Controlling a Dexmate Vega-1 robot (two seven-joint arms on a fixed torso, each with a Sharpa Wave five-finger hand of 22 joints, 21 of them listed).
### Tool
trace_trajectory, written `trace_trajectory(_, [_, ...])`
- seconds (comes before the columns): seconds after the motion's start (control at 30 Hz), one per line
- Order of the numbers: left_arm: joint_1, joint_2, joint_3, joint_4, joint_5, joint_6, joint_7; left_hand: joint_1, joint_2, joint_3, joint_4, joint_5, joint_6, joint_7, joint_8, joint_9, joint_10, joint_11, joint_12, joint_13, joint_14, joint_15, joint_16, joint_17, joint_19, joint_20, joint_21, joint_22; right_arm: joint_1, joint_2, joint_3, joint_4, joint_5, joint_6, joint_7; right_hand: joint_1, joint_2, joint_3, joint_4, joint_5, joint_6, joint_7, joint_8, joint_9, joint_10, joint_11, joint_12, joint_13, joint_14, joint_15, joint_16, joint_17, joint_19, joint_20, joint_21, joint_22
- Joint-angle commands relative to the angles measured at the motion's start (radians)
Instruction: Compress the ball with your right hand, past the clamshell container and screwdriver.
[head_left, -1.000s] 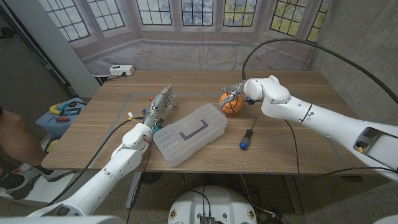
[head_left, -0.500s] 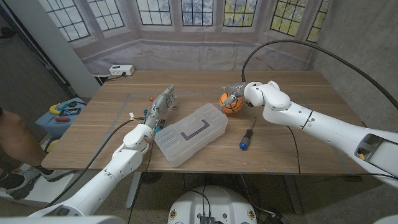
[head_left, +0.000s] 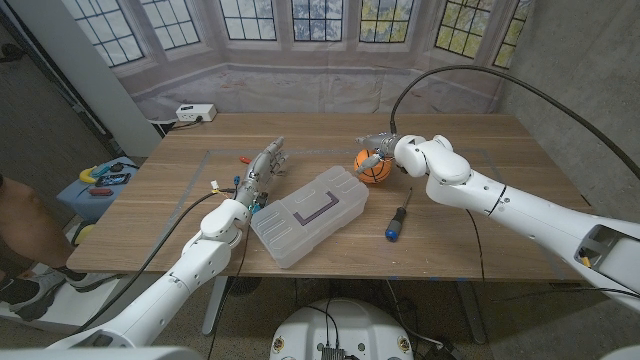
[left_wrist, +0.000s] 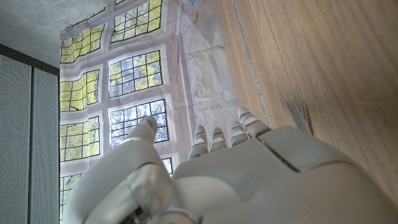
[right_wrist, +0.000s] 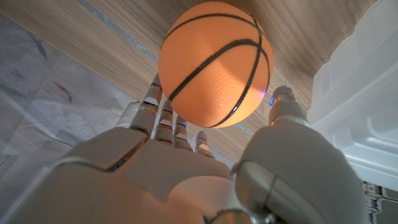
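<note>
An orange basketball-patterned ball (head_left: 375, 167) sits on the wooden table (head_left: 480, 215), beyond the clear clamshell container (head_left: 308, 215) and the blue-handled screwdriver (head_left: 398, 215). My right hand (head_left: 378, 149) is right at the ball from its far side. In the right wrist view the ball (right_wrist: 214, 62) lies between the fingers (right_wrist: 163, 118) and the thumb (right_wrist: 283, 99); the thumb stands a little off it, so no grip shows. The container's corner (right_wrist: 360, 106) is beside it. My left hand (head_left: 262, 168) stands left of the container with fingers stretched out and nothing in it (left_wrist: 249, 168).
A white power strip (head_left: 195, 113) lies at the table's back left edge. A cart with tools (head_left: 100, 180) and a person's leg (head_left: 20, 215) are off the table's left side. Tape lines mark the tabletop.
My right arm has shifted slightly while the hand stays at the ball. The ball, container, screwdriver and left hand keep their places.
</note>
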Motion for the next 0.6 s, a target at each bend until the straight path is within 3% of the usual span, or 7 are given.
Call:
trace_trajectory(0.03, [0.035,0.035,-0.024,-0.054,0.002,0.01,0.025,-0.009,0.0,0.005,-0.003,0.007,0.008,-0.001,0.007,0.004,0.01,0.002,0.006,0.006,0.007,0.004,0.006,0.002,0.003,0.004,0.001,0.004,-0.021,0.008,0.026,-0.008,-0.019,-0.002,0.018,0.014,0.0,0.009,-0.001,0.007,-0.002,0.001,-0.002,0.003,-0.01,0.011,0.006,0.009,-0.005,0.003,0.001,0.005,0.011,0.001,0.006,0.001])
trace_trajectory(0.6, [0.091,0.078,-0.08,-0.093,-0.001,-0.009,0.053,-0.014,-0.003,0.006,-0.004,0.006,0.008,-0.002,0.006,0.004,0.01,0.002,0.006,0.006,0.007,0.003,0.005,0.002,0.004,0.005,0.001,0.004,0.001,0.043,0.012,0.036,-0.042,0.024,0.015,0.035,0.012,0.026,-0.002,0.003,0.01,0.008,-0.003,0.006,-0.003,0.01,0.036,0.038,0.017,-0.008,0.006,0.018,0.025,0.0,0.004,0.001])
